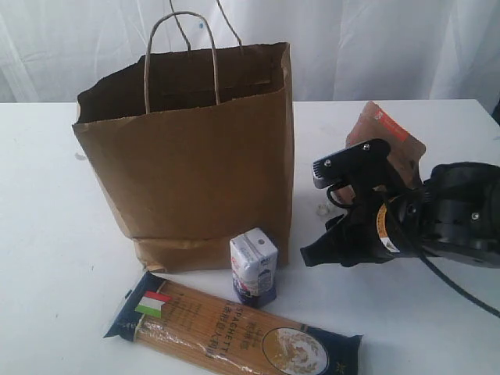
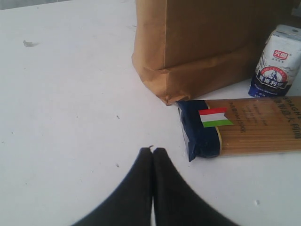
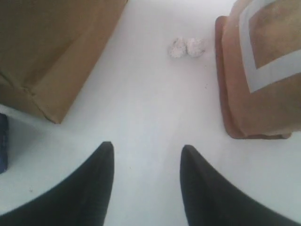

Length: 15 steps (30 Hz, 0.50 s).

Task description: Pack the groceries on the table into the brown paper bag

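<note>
Currently the brown paper bag (image 1: 187,156) stands upright with its mouth open on the white surface (image 1: 47,234). Long spaghetti packet (image 1: 234,328) lies flat in front of it, small white-purple carton (image 1: 254,266) upright just beside its base. Brown pouch (image 1: 387,129) sits behind the right arm.

Right fingers (image 3: 101,179) apart, empty, low over bare surface between bag and pouch; probably lining up on the pouch. Left fingers (image 2: 141,188) pressed together, empty, near the packet's dark end.

Right wrist view shows two white crumbs (image 3: 187,47) clearly. Only the exterior view shows the bag's handles; its inside stays hidden.

The brown pouch (image 1: 394,137) partly behind the right arm (image 1: 437,215); spaghetti packet (image 2: 254,125) cut by the left wrist view's edge.
</note>
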{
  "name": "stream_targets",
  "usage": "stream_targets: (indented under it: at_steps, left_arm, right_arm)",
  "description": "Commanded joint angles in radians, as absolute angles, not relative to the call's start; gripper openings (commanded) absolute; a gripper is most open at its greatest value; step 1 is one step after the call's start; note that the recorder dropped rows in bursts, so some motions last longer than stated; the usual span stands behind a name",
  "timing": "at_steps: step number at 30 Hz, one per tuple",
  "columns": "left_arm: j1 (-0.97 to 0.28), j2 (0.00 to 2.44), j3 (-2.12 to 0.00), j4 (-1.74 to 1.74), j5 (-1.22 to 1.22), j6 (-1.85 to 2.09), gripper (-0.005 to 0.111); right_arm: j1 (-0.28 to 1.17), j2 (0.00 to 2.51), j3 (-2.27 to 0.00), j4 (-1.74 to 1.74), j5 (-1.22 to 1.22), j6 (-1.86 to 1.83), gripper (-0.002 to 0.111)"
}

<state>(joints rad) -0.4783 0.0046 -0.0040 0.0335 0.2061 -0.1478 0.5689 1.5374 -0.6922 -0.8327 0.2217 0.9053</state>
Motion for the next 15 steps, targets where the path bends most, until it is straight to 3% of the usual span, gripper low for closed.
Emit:
stream_targets:
  at_steps: [1, 15]
  left_arm:
    - [-0.477, 0.0, 0.0, 0.032, 0.203, -0.157, 0.0]
    - [-0.477, 0.0, 0.0, 0.032, 0.203, -0.157, 0.0]
  right_arm:
    - [0.489, 1.614, -0.761, -0.849, 0.154, 0.926, 0.042]
    - [0.455, 1.826, -0.972, -0.837, 0.216, 0.99, 0.047]
